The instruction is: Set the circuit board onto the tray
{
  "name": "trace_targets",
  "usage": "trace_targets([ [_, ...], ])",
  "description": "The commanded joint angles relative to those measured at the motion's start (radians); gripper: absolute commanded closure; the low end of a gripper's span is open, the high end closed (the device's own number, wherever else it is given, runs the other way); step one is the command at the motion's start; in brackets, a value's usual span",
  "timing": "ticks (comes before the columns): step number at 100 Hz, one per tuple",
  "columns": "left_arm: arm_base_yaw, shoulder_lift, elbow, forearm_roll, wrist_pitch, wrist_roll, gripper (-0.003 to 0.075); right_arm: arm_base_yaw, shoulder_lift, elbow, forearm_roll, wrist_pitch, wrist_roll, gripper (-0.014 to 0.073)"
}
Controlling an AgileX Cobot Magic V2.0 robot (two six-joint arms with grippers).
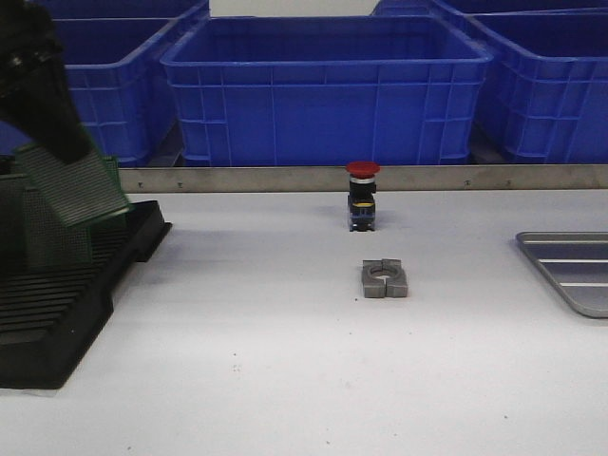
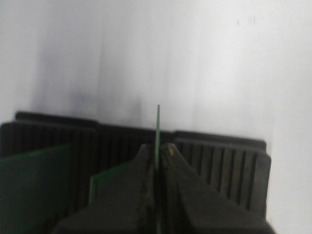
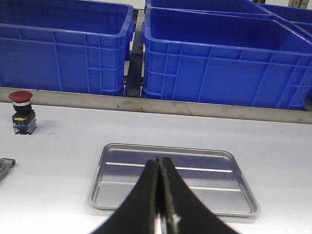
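Circuit board, a thin green perforated panel (image 1: pixel 74 185), hangs tilted in the air above the black slotted plastic rack (image 1: pixel 57 304) at the left side of the white table (image 1: pixel 285 361), clamped by the left gripper (image 2: pixel 158 161). In the left wrist view the board shows edge-on as a thin green line rising between the two dark fingers (image 2: pixel 144 170), which press on it from both sides. More green boards (image 2: pixel 34 185) stand upright in the rack's slots below it.

Far to the right, the shallow silver-grey metal tray with rounded corners (image 1: pixel 570 271) lies flat on the table, well apart from the held board; nothing lies on its ridged floor. The right gripper (image 3: pixel 160 195) is held level in the air short of the near rim of the tray, its black fingers pressed together with nothing between them.

Near the middle of the table sits a small grey metal clamp block (image 1: pixel 385 279), and behind it stands a red-capped push button on a black and blue body (image 1: pixel 362 195). Big blue plastic crates (image 1: pixel 323 85) line the back beyond a metal rail
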Motion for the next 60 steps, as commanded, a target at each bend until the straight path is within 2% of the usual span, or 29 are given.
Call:
trace_targets([
  [1, -0.026, -0.045, -0.045, -0.189, 0.076, -0.007, 0.074, -0.004, -0.023, 0.0, -0.01, -0.077, -0.007, 0.0654],
  [11, -0.065, -0.043, -0.047, -0.271, 0.076, -0.007, 0.074, -0.004, -0.023, 0.0, -0.01, -0.077, -0.007, 0.0654],
  [37, -0.214, -0.041, -0.047, -0.307, 0.072, -0.007, 0.074, -0.004, -0.023, 0.0, -0.01, -0.077, -0.007, 0.0654],
  [60, -0.333, -0.041, -0.047, -0.413, 0.072, -0.007, 0.074, -0.004, -0.023, 0.0, -0.01, -0.077, -0.007, 0.0654],
])
